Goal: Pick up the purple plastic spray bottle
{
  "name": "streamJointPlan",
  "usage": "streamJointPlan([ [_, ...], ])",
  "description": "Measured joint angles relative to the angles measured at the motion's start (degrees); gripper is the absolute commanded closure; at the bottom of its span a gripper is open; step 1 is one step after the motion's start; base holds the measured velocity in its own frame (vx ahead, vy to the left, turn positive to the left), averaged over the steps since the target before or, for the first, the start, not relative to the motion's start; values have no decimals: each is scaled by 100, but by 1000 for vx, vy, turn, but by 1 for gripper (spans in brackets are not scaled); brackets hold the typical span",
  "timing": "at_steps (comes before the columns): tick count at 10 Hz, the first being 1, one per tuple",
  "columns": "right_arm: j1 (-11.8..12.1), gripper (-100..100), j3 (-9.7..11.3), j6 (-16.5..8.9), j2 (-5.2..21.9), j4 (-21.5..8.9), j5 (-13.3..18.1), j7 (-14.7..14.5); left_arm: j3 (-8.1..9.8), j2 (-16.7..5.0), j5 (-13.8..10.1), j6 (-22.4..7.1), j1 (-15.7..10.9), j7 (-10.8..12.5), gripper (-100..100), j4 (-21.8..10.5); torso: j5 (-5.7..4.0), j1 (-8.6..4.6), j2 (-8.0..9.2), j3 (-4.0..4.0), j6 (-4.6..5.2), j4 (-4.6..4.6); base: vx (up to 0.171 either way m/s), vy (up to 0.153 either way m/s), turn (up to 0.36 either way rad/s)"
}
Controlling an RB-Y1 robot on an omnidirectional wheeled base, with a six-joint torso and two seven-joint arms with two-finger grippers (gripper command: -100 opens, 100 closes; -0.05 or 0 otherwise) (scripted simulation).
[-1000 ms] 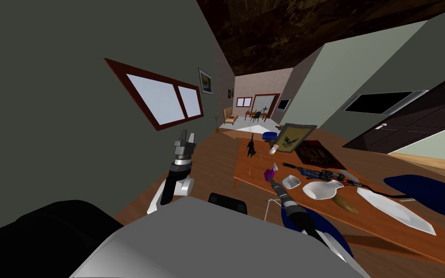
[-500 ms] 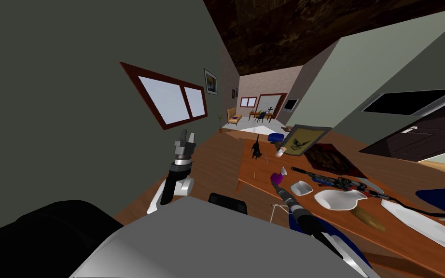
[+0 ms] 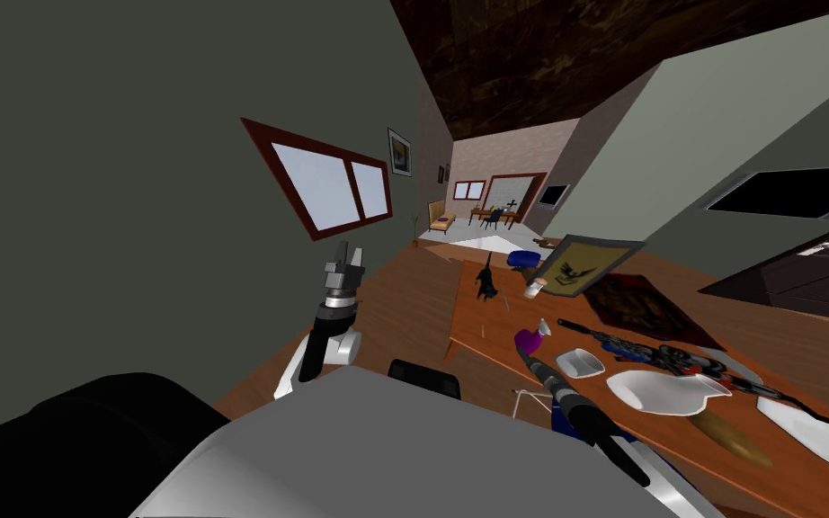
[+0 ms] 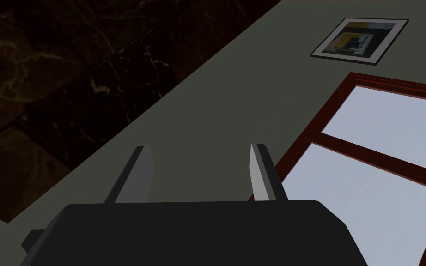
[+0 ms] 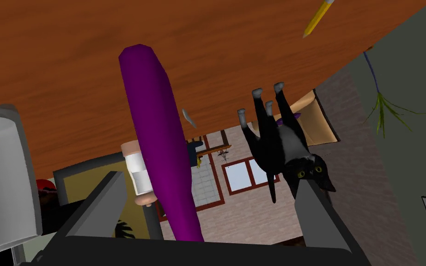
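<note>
The slim purple plastic spray bottle (image 5: 154,129) stands by the near left corner of the brown wooden table (image 3: 494,315). It is between the blade fingers of the right gripper (image 5: 207,182), which are spread wide and grip nothing. The bottle sits much closer to one finger than the other, so closing may shove it sideways and topple it, perhaps off the edge or into the shallow white dish (image 3: 581,362) just to its right. How far the fingers reach past it is hard to judge. The left gripper (image 4: 197,152), raised on the left, is open and empty.
</note>
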State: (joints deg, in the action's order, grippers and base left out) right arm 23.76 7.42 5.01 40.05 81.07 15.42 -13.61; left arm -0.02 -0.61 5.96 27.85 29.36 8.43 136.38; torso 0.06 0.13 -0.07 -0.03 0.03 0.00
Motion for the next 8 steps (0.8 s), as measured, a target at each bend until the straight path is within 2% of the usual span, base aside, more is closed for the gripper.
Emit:
streamJointPlan([
  [2, 9, -100, 20, -232, 264, -40, 56, 42, 0, 0, 0, 0, 0, 0, 0, 0, -1, -1, -1, 0, -2, 0, 26, 34, 77],
  [3, -30, -100, 33, -302, 307, -105, 80, 44, 0, 0, 0, 0, 0, 0, 0, 0, -2, -4, 1, 0, 0, 0, 21, 25, 57],
  [8, -367, -100, 111, -572, 789, -794, 273, 75, 0, 0, 0, 0, 0, 0, 0, 0, -1, -1, -4, -3, 0, -1, 35, 43, 93],
])
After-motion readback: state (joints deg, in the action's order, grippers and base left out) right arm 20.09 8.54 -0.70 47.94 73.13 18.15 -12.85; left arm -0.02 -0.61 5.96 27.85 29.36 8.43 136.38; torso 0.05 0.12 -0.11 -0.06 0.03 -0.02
